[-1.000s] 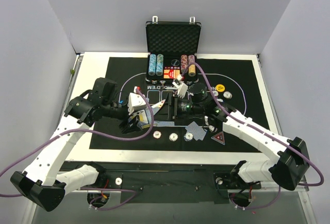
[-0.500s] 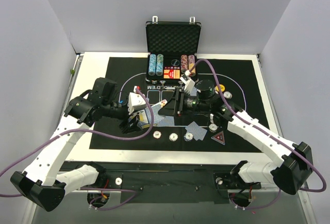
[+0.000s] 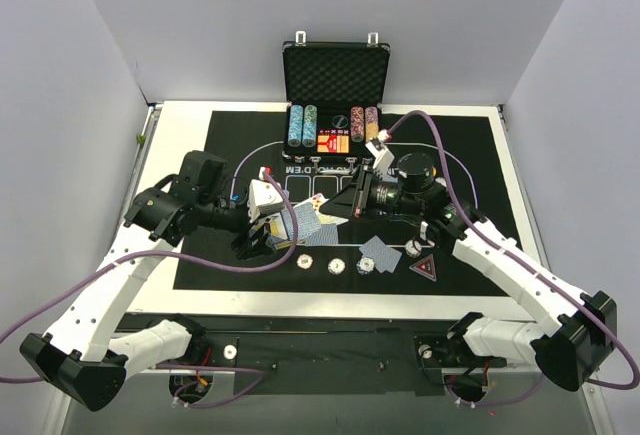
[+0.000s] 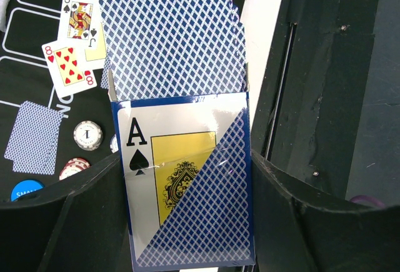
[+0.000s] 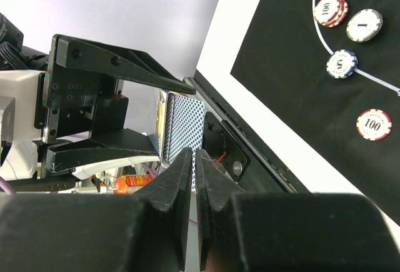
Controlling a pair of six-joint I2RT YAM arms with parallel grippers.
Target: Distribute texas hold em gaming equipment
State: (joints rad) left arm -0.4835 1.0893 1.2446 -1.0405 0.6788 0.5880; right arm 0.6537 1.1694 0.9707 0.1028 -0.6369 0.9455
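Shut, empty – R gripper point(image 5: 195, 157) (deck point(image 4: 172, 40): L gripper point(image 4: 186, 184))

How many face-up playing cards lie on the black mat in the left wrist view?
3: a jack of spades at upper left, an eight of hearts overlapping it just below, and a third card mostly covered by them. The blue card box in front may hide more.

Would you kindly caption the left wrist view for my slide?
Left end effector grips the ace-of-spades card box, blue-backed cards protruding; a jack and eight of hearts lie face up on the mat.
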